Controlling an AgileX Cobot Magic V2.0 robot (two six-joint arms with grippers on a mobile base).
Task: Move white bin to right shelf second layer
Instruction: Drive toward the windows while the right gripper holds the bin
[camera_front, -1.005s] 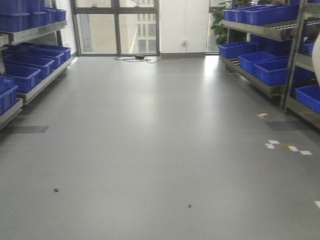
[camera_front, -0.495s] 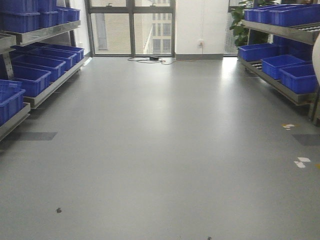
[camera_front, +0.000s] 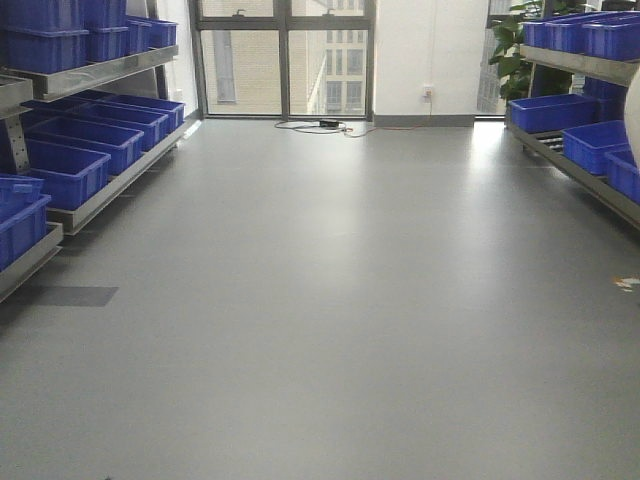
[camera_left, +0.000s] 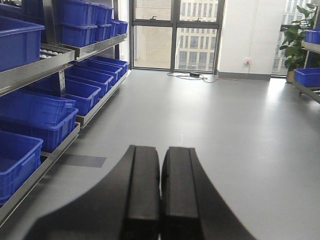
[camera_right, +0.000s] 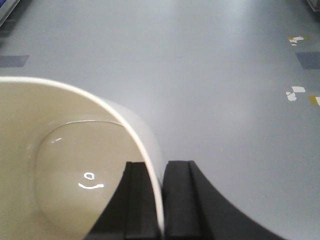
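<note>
Front view: a bare grey floor (camera_front: 330, 300) runs to a tall window (camera_front: 285, 55) at the far wall, with a cable (camera_front: 320, 125) lying below it. Blue crates (camera_front: 70, 165) fill the left rack. The right shelf (camera_front: 580, 66) carries more blue crates, but the frame edge cuts it off, though two tiers can be seen and rollers can be made out on the lower one. At the right edge a pale curved sliver shows: the white bin (camera_front: 634, 115), almost entirely out of frame. Neither arm is seen here.

Left wrist view: the left gripper (camera_left: 161, 150) hangs over the floor with its two black fingers (camera_left: 144, 180) pressed together and nothing between them. Beside it the left rack's crates are stacked in tiers; the lowest are cropped. A potted plant (camera_left: 296, 25) stands far right, partly cut off.

Right wrist view: the right gripper (camera_right: 162, 166) pinches the wall of the white bin, one finger inside the tub and one outside, the rim running between them. The bin is held above the floor, well apart from any shelf. Only part of its mouth and glossy base shows, and the left and lower sides are cropped. Scraps of tape (camera_right: 295, 92) mark the floor at the right
</note>
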